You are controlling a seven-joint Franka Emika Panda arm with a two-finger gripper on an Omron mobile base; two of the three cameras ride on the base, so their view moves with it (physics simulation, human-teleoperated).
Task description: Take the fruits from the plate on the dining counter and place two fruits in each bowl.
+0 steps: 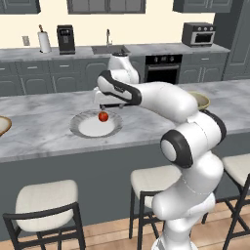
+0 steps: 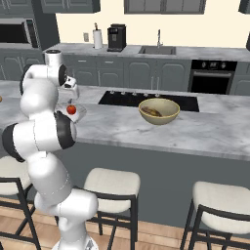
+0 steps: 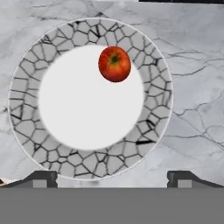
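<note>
Upper centre of the hand view, a red apple [image 3: 114, 64] sits on the plate [image 3: 26, 83]. Below it, the gripper [image 3: 112, 178] hangs released, holding nothing.

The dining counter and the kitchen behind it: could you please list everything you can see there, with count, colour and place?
dining counter: one, grey-veined white marble top.
plate: one, white centre with grey rim, on the counter below the hand.
apple: one, red, on the plate near its rim.
bowls: two, tan; one right of the plate with something yellow-brown inside, one at the left edge.
stools: cream seats on dark frames, in front of the counter.
coffee machine, paper towel roll, sink, oven, microwave: one each, along the wall.
gripper: open, above the plate.
</note>
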